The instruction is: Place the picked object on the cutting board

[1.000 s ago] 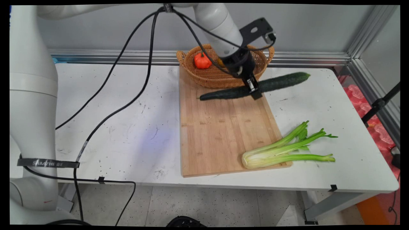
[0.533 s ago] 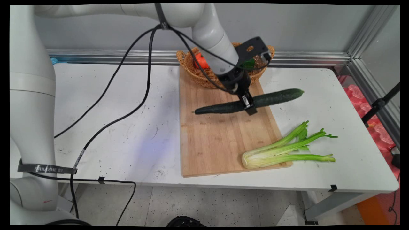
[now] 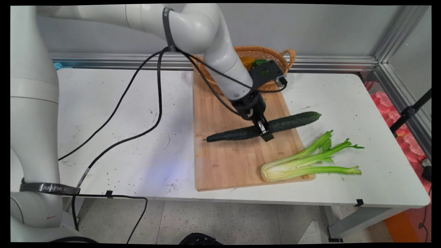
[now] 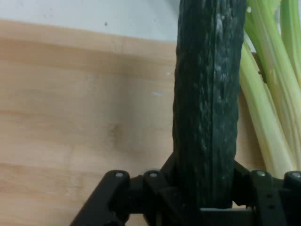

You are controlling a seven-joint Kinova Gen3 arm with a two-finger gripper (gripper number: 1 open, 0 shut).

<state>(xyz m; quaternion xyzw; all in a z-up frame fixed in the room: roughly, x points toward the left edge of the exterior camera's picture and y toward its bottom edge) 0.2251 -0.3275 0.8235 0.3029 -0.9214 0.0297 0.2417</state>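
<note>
You have one cucumber (image 3: pixel 265 126) clamped crosswise between the gripper (image 3: pixel 264 130) jaws, which are closed on it near its middle; it hangs roughly level over the one wooden cutting board (image 3: pixel 234 158), its right end reaching past the board's right edge and its stem end pointing toward the board's left edge. You can count one bunch of celery (image 3: pixel 306 161) lying across the board's near right corner, its leafy tops out on the white surface (image 3: pixel 120 117), close to the cucumber's right half. One wicker basket (image 3: pixel 275 57) sits at the board's far end by the wall. Your widest open room is the surface left of the board, crossed only by the black cables (image 3: pixel 137 103).
</note>
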